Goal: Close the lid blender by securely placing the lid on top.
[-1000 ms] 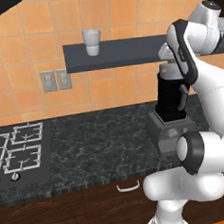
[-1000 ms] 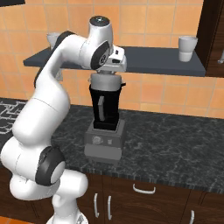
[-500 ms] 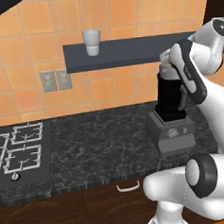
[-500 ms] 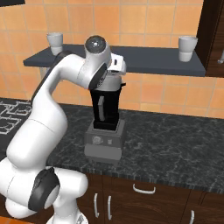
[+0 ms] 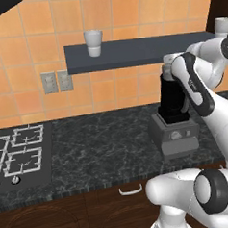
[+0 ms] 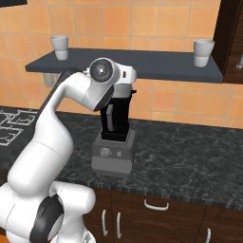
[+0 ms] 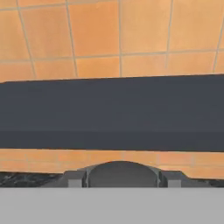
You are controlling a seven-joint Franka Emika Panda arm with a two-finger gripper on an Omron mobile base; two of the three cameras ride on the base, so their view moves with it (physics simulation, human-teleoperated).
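Black blender (image 6: 115, 124) jar shows no readable label.

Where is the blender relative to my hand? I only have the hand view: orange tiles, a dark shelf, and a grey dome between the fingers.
Observer: The tall black blender jar on its boxy grey base stands directly under the hand. The small round grey lid is level with the jar's mouth; I cannot tell if it is seated.
Operator: Is anything on that shelf?
Observer: Yes. On the dark wall shelf, one white cup stands well left of the jar and a second white cup well right.
Operator: And beside the base?
Observer: There is bare black speckled counter around it; a gas hob lies far to the left.
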